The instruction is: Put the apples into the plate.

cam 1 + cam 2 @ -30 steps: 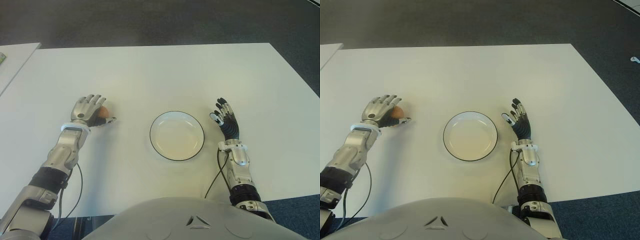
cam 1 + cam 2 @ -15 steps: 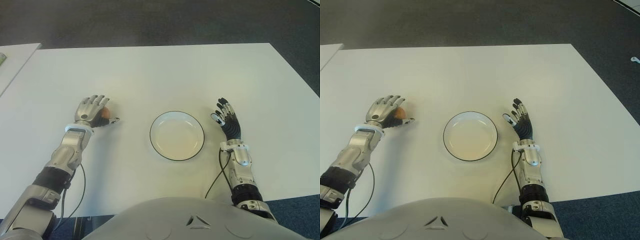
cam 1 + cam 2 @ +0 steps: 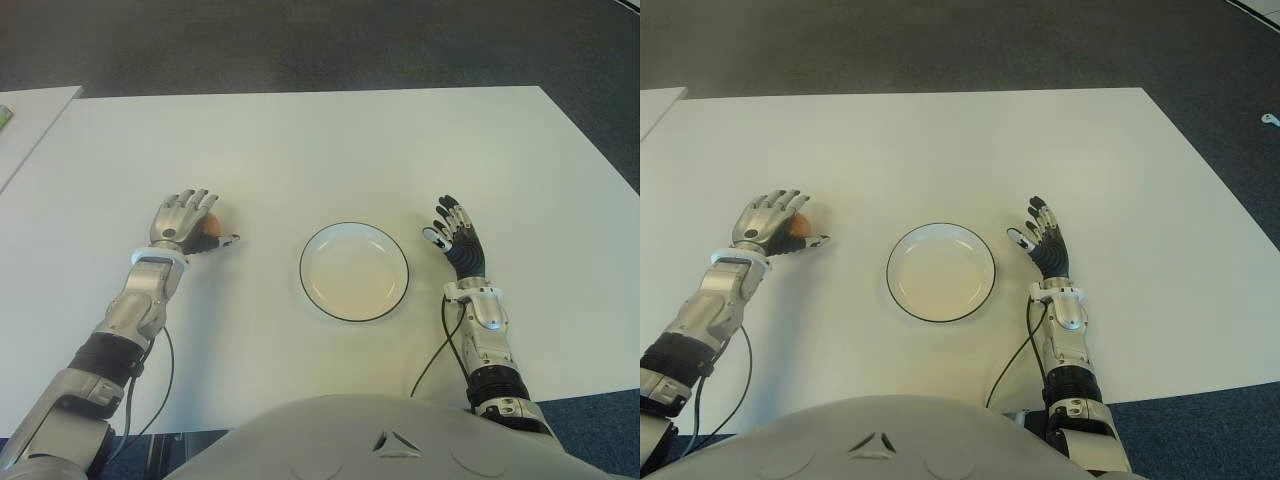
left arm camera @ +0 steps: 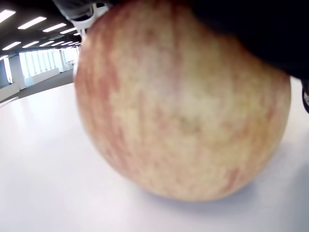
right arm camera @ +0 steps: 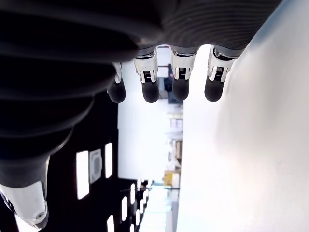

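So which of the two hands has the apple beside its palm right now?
The left hand, left of the plate, with its fingers open and the apple beside its palm on the table. The right hand, right of the plate, is open and holds nothing.

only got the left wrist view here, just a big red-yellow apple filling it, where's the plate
Observer: The round white plate with a dark rim sits at the table's middle, to the right of the left hand, and holds nothing.
Operator: is the hand actually on the apple
Observer: No, its fingers are spread open beside the apple, which sits on the white table.
Operator: and the other hand
Observer: The right hand shows just right of the plate, fingers spread, holding nothing.
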You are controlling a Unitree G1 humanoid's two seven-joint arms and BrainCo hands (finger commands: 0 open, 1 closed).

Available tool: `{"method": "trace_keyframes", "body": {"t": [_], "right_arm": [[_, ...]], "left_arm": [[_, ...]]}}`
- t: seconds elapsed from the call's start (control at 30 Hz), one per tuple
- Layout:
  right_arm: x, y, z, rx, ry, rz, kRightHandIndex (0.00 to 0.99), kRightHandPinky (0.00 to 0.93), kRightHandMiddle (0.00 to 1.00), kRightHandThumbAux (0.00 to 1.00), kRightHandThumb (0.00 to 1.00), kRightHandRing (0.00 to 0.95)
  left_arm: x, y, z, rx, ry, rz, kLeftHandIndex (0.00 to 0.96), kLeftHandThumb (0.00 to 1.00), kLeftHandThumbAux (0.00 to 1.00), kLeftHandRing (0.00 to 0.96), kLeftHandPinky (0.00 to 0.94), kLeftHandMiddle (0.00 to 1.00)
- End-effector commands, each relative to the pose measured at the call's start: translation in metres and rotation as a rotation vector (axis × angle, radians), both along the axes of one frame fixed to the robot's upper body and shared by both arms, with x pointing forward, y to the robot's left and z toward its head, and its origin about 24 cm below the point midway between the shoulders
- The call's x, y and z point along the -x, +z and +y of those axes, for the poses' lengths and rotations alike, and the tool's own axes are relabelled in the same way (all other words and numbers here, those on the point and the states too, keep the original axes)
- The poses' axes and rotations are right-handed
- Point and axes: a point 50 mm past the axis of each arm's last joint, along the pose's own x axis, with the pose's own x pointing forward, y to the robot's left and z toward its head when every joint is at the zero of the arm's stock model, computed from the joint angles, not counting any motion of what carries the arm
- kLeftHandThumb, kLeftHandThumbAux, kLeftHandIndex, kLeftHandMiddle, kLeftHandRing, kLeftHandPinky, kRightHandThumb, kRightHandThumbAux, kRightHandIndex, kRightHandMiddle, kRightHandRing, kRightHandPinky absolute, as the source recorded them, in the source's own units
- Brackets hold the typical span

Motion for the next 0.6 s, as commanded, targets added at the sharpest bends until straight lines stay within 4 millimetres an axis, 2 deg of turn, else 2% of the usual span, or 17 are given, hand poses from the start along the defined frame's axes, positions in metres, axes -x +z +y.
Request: {"method": "trace_keyframes", "body": {"t": [0.03,0.4,0.5,0.57,0.6], "right_arm": [[0.0295,-0.0393,-0.0024,-0.054,-0.047,0.213,0.0,0.0,0.0,0.609,0.129,0.0],[0.0279,-0.0382,-0.0049,-0.057,-0.05,0.193,0.0,0.0,0.0,0.604,0.136,0.0],[0.0275,-0.0382,-0.005,-0.053,-0.044,0.193,0.0,0.0,0.0,0.6,0.137,0.0],[0.0269,-0.0382,-0.0053,-0.051,-0.041,0.195,0.0,0.0,0.0,0.601,0.137,0.0],[0.0267,-0.0382,-0.0054,-0.05,-0.04,0.195,0.0,0.0,0.0,0.601,0.138,0.0]], "left_arm": [[0.0096,-0.0162,-0.0025,-0.007,0.014,0.098,0.0,0.208,0.25,0.0,0.0,0.0],[0.0101,-0.0145,0.0002,-0.036,0.02,0.084,0.0,0.24,0.324,0.0,0.0,0.0],[0.0093,-0.0163,0.0009,-0.047,0.02,0.08,0.0,0.29,0.372,0.0,0.013,0.0],[0.0086,-0.0193,0.0027,-0.055,0.022,0.082,0.002,0.344,0.41,0.0,0.049,0.0],[0.0082,-0.0208,0.0037,-0.059,0.022,0.084,0.021,0.397,0.437,0.031,0.09,0.024]]}}
